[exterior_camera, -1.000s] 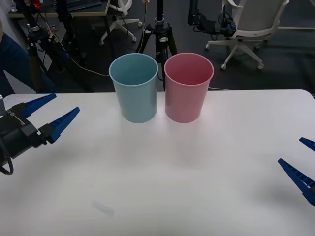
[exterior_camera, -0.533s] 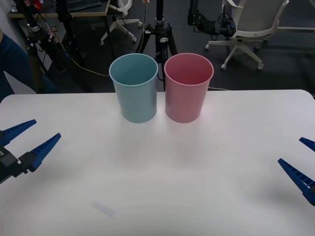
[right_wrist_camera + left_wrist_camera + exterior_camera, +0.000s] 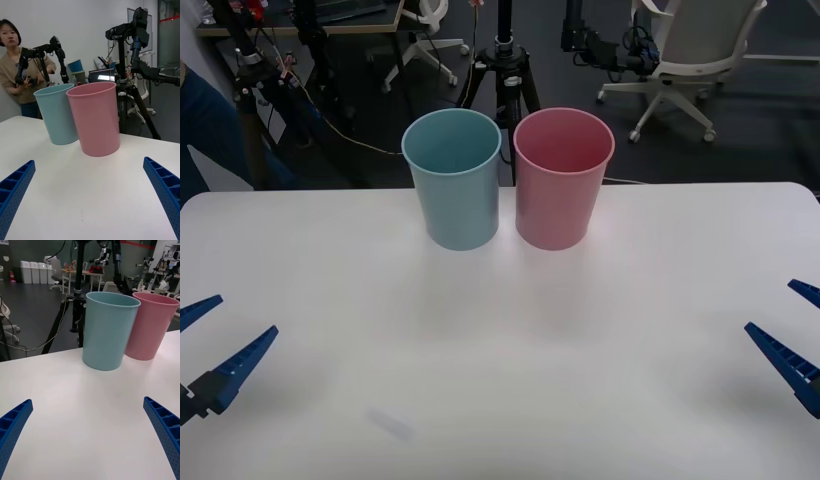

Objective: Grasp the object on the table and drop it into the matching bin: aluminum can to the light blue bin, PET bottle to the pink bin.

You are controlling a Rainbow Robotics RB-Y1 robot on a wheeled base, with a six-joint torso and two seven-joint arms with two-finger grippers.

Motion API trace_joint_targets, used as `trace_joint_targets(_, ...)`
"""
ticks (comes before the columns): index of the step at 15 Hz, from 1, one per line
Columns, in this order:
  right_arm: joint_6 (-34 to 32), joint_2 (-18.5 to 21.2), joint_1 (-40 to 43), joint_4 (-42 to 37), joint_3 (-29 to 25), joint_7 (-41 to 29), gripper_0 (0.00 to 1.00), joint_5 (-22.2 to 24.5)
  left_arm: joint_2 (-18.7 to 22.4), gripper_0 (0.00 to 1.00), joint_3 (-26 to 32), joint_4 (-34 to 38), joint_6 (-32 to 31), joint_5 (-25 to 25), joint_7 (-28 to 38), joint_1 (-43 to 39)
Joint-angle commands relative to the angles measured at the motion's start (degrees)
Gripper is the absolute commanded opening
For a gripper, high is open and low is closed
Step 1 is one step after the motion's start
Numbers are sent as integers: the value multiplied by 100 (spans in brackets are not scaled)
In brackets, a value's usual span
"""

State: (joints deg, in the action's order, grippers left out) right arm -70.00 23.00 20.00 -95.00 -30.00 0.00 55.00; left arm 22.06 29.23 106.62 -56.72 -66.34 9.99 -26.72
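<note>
Plastic light blue bin [image 3: 452,180] beside tapered pink bin [image 3: 563,178]

Blue ribbed fingers [image 3: 238,362] on left gripper [image 3: 210,345], tapering to points, fixed to a black block behind the jaws. Same blue ribbed wedges [image 3: 780,355] on right gripper [image 3: 792,325]. Honeycomb ribbing along the fingers' outer faces [image 3: 163,423], dotted texture inside.

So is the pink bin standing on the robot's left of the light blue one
No, in the front view the pink bin stands on the right of the light blue bin.
</note>
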Motion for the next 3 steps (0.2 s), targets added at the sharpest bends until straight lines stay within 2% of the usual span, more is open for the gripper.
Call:
trace_joint_targets(1, 0, 0, 0, 0, 0, 0, 100, 0, 0, 100, -5, -54, 3, 42, -59, -44)
trace_joint_targets(3, 0, 0, 0, 0, 0, 0, 100, 0, 0, 100, -5, -54, 3, 42, -59, -44)
